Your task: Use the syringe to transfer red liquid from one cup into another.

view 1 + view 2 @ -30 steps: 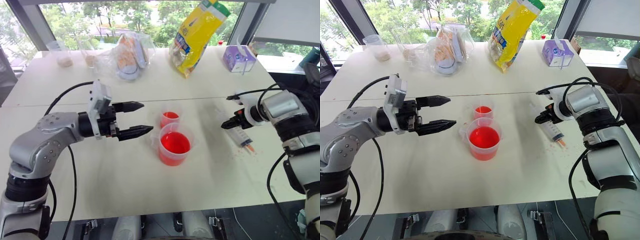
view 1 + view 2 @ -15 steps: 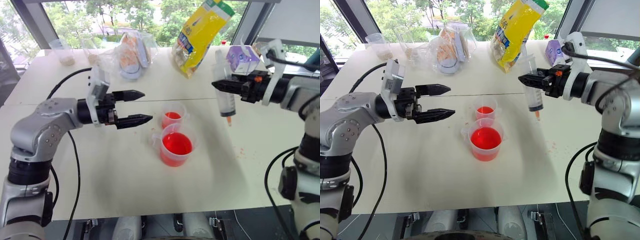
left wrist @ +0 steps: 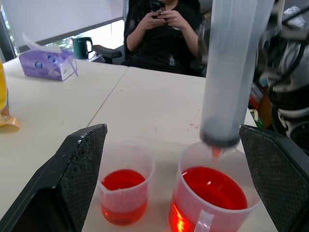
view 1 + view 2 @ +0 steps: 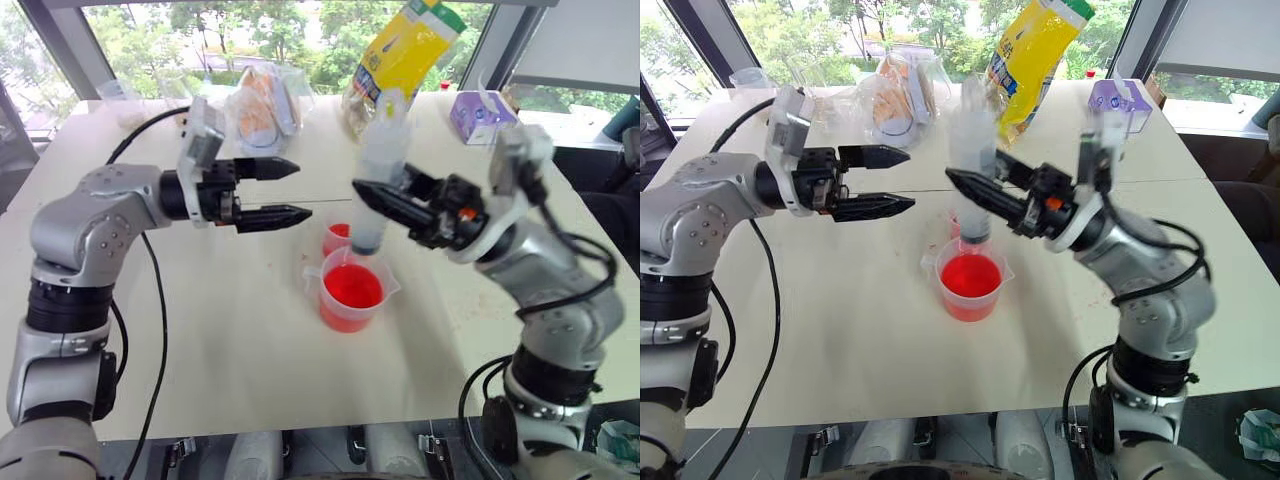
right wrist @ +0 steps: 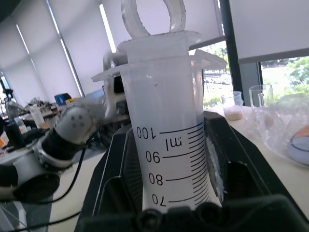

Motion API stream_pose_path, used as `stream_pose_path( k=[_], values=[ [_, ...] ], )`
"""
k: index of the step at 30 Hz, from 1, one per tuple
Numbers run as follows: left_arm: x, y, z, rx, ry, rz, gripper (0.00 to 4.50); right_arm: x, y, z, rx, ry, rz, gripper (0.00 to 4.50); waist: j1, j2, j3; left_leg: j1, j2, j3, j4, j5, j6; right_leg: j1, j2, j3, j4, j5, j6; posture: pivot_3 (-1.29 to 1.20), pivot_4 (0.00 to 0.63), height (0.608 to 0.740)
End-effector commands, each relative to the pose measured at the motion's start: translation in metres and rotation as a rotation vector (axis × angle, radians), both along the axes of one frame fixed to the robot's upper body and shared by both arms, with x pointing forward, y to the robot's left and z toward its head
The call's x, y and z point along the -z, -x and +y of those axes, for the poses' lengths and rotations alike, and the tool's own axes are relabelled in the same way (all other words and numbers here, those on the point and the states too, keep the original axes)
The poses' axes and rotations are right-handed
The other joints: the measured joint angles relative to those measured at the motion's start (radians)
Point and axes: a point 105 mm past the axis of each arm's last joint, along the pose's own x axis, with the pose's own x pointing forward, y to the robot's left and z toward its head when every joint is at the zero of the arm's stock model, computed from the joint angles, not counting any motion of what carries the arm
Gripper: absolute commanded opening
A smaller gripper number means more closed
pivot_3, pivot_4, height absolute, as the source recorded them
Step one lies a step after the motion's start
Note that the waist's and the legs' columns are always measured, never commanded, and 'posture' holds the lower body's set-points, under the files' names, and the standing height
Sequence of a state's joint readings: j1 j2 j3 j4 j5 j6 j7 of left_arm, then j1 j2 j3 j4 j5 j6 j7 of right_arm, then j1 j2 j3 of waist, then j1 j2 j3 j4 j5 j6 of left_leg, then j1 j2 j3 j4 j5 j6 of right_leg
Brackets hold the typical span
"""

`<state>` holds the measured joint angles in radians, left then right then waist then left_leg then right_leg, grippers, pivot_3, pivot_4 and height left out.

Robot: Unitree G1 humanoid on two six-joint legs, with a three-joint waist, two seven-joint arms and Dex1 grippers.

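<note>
From the head views, the right hand [image 4: 375, 200] reaches in level from the right, clamped on the syringe [image 4: 378, 190], which stands upright with its tip just above the red liquid [image 4: 351, 287] in the beaker [image 4: 350, 292]. The left hand [image 4: 290, 190] points level toward it, fingers apart.

The left wrist view shows the small cup [image 3: 124, 191] beside the beaker on the desk [image 3: 145, 104].

The right wrist view shows the barrel pinched between the fingers [image 5: 120, 169].

Office or lab: white tables [image 4: 250, 330], big windows [image 4: 290, 25], seated person [image 3: 166, 29].
</note>
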<state>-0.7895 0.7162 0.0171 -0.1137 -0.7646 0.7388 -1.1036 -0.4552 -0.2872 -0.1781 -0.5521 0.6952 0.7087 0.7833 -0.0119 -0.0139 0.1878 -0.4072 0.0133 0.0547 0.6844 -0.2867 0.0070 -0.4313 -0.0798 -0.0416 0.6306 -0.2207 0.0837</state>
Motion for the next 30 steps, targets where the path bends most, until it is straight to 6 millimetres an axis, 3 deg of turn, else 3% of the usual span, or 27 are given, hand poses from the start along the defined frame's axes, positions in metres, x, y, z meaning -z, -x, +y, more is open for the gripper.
stream_pose_path(
  k=[1,10,30],
  values=[
    [-0.014,0.000,-0.004,0.017,0.001,-0.048,4.50,0.023,-0.002,0.005,0.019,0.033,-0.080,1.38,0.001,0.000,0.000,0.000,0.000,0.000,0.000,0.000,0.000,0.000,0.000,0.000,0.000,0.000,0.000,0.00,0.150,0.740],
    [-0.019,-0.003,-0.019,0.053,0.008,-0.062,4.50,0.065,0.001,0.009,0.024,0.086,-0.054,1.38,0.000,-0.001,0.000,0.001,0.000,-0.001,0.000,0.000,0.000,0.001,0.000,0.000,0.000,0.000,0.000,0.00,0.150,0.740],
    [-0.001,-0.009,-0.049,0.097,0.002,-0.054,4.50,0.065,0.000,0.005,0.031,0.113,-0.061,1.38,0.002,-0.001,0.000,0.001,0.000,-0.001,0.001,0.000,0.000,0.001,0.000,0.000,0.000,0.000,0.000,0.00,0.150,0.740]
  ],
)
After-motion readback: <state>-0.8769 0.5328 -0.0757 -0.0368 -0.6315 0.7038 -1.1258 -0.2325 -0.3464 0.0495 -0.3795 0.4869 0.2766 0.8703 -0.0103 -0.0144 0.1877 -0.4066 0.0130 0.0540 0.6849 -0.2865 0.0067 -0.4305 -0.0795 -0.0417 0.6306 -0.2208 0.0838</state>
